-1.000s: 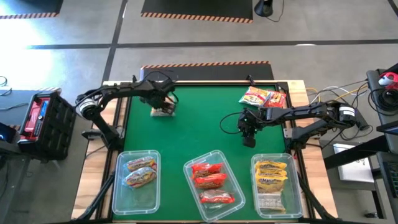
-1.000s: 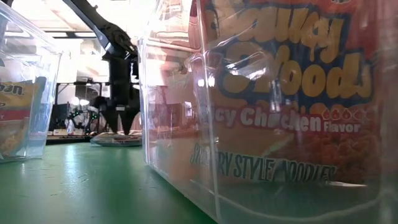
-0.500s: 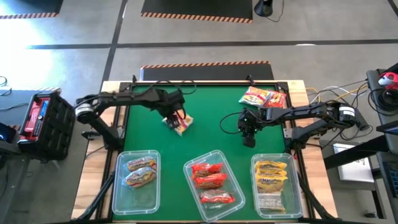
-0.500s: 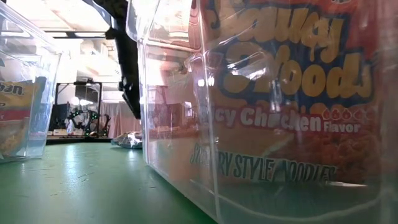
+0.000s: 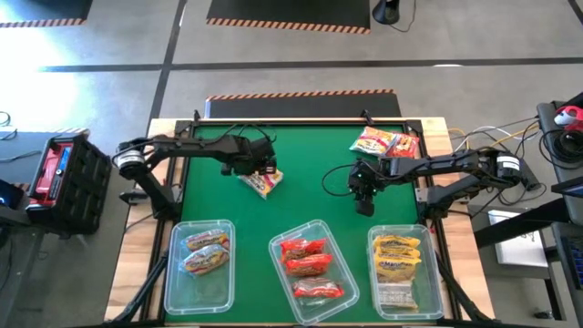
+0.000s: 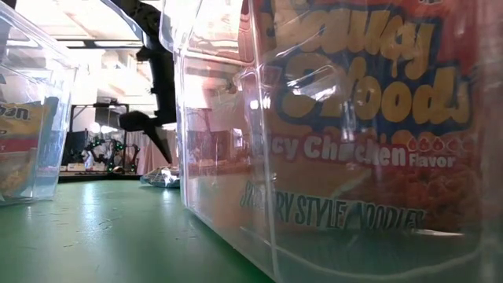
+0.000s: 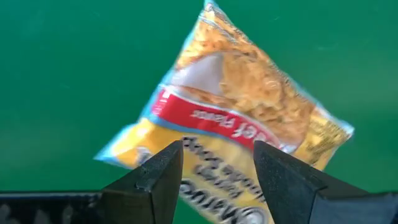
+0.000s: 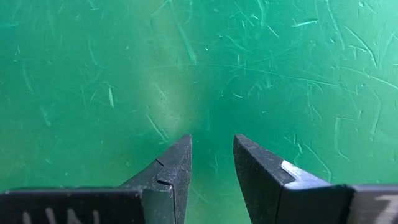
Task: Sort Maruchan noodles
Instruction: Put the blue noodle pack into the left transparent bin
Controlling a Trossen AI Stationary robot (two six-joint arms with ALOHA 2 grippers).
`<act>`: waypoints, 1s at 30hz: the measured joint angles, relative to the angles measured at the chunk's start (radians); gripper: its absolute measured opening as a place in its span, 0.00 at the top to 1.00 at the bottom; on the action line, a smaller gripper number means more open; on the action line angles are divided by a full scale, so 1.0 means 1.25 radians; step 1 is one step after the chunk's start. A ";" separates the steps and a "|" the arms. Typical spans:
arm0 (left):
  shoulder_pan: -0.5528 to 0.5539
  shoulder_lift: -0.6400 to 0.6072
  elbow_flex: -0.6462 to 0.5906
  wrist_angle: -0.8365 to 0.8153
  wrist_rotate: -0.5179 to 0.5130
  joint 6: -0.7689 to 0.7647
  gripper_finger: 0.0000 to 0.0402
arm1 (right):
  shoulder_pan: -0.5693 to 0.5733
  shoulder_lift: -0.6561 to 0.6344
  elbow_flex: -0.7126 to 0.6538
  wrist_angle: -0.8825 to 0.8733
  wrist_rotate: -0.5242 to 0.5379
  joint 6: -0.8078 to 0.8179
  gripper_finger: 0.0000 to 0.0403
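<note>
One yellow packet [image 7: 233, 118] lies loose on the green mat [image 5: 310, 150], just beyond the left gripper [image 7: 217, 171], whose fingers are parted and grasp nothing.
A square re-grip across the packet's middle is advised before it is carried to the left bin. More packets [image 5: 386, 143] are piled at the far right corner. The right gripper [image 8: 211, 163] is held slightly parted and empty over bare mat.
</note>
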 joint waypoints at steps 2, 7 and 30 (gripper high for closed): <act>-0.011 0.010 0.000 0.024 0.000 -0.040 0.55 | 0.000 0.000 0.000 0.000 0.000 0.000 0.73; -0.032 0.042 0.003 0.045 -0.007 -0.045 0.55 | 0.000 0.000 0.000 0.000 0.000 -0.001 0.73; -0.072 0.088 0.111 0.079 0.006 0.993 0.55 | 0.000 0.000 0.000 0.000 0.000 -0.001 0.73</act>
